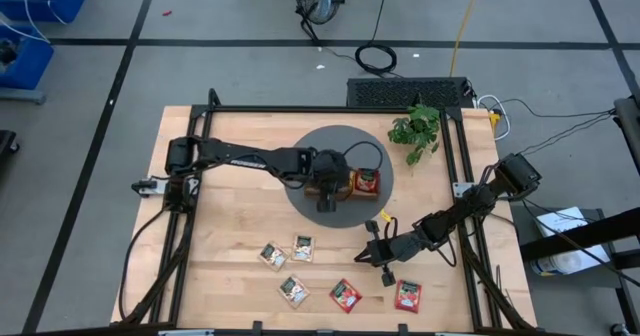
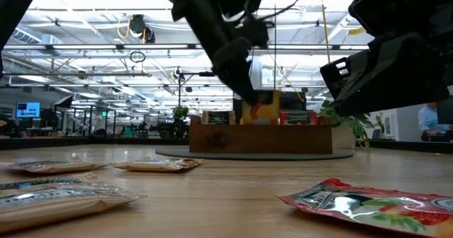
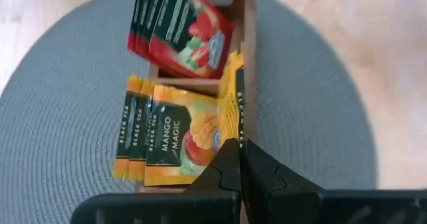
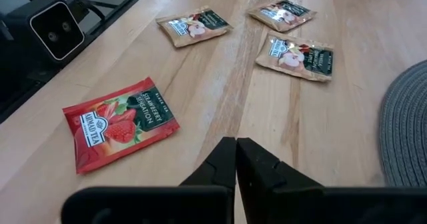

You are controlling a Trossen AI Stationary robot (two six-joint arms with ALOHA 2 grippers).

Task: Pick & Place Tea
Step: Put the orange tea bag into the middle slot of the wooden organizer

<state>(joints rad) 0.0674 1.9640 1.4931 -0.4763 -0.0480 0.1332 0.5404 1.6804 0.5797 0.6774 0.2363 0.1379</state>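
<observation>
Left tool [image 3: 239,159] pinches an orange sachet [image 3: 235,104] edge-on; the right wrist view shows right tool [image 2: 338,75] shut

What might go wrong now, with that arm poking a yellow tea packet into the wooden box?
The left gripper pinches a yellow mango tea sachet edge-on right at the brown wooden tray's wall; it might catch there or fall outside onto the grey round mat. The upright yellow sachets already filed could be knocked askew. The right gripper hovers shut beside a red strawberry sachet.
</observation>
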